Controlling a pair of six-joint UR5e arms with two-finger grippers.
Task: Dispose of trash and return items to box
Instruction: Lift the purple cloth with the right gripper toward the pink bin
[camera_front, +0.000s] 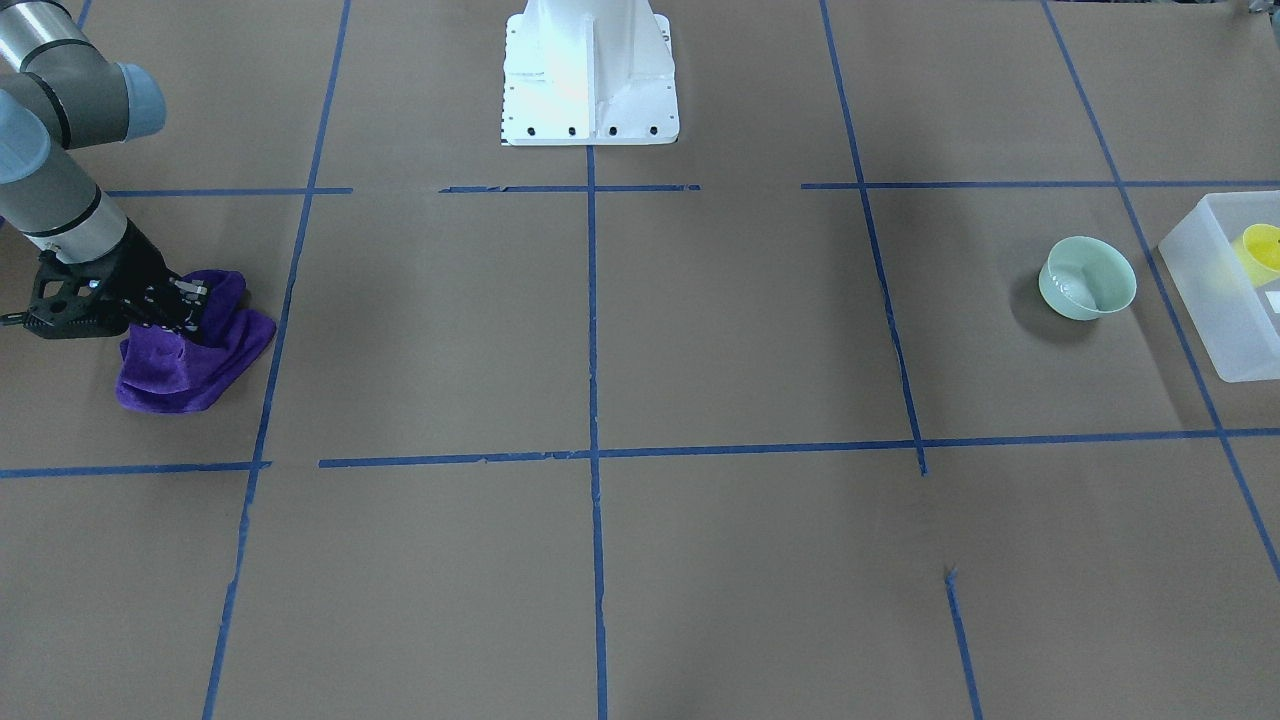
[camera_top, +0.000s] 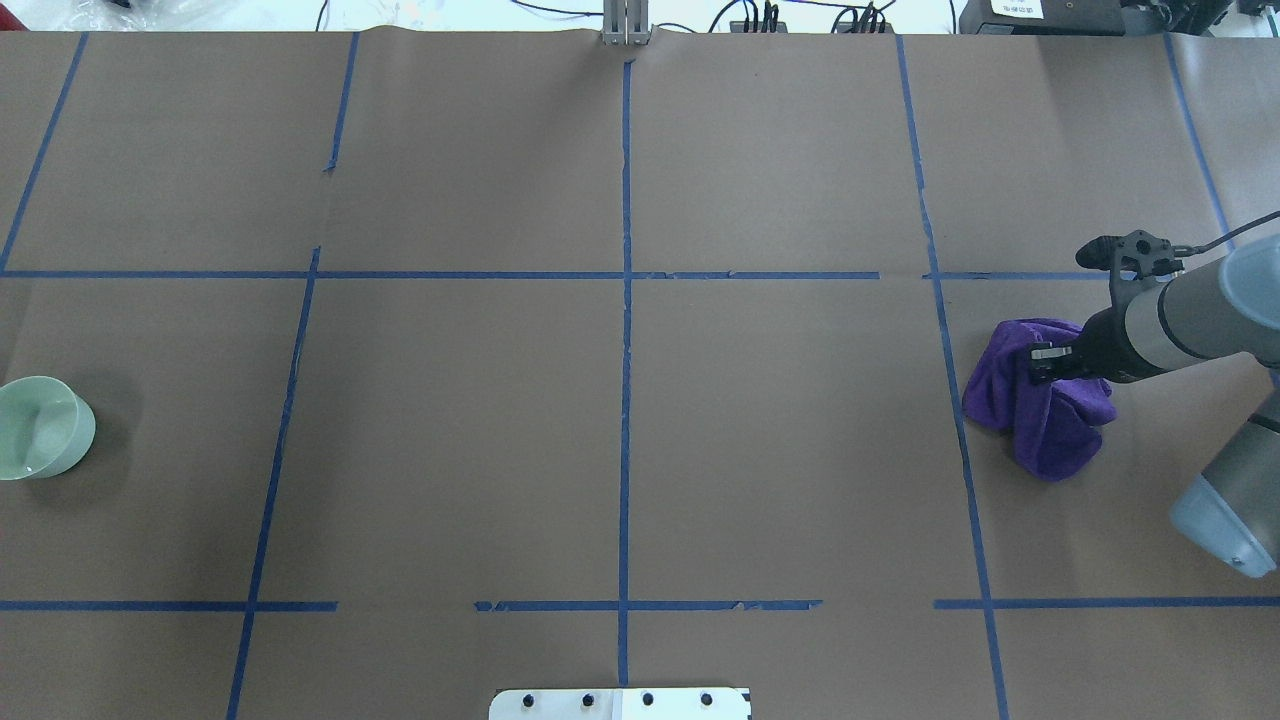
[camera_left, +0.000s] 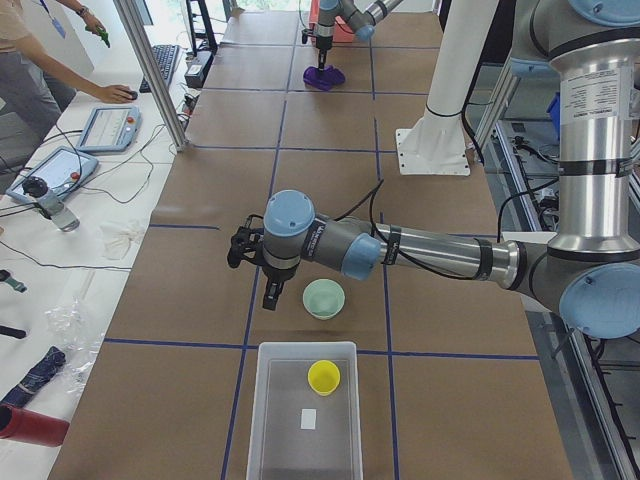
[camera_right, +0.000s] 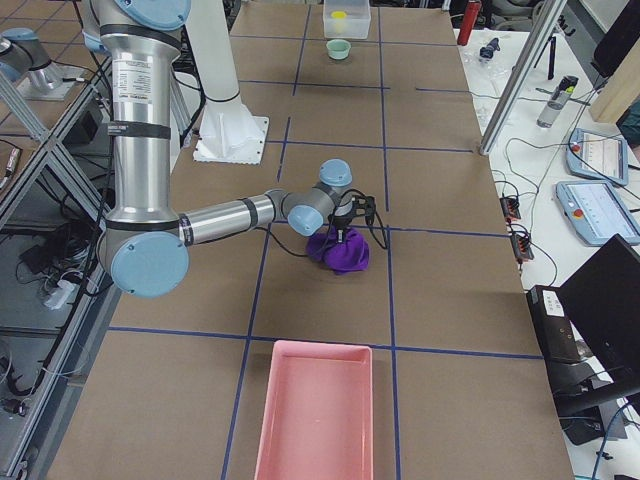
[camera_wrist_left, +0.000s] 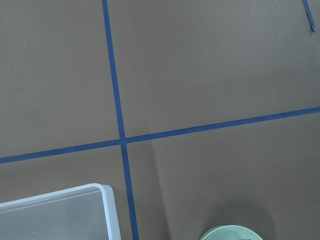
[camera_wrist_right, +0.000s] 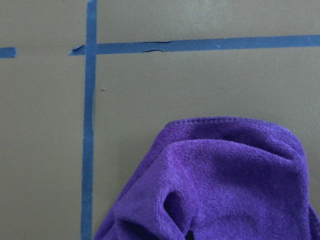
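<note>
1. Nearest, seen from the robot's left end, the translucent frosted-white rectangular plastic box (camera_left: 282, 425) sits on the brown paper-covered surface (camera_left: 440, 400). The small tapered yellow plastic cup (camera_left: 323, 377) is inside it.
2. Just beyond the box and apart from it, the round glossy mint-green bowl (camera_left: 324, 298) stands on the surface.
3. The left jaws hang beside the bowl; we cannot tell how wide they stand.
4. Farthest off, the right jaws pinch a bunched purple microfibre cloth (camera_front: 195, 350).

box (camera_left: 285, 420) open on top — 1 cup (camera_left: 323, 377) inside, bowl (camera_left: 324, 298) beside.
</note>
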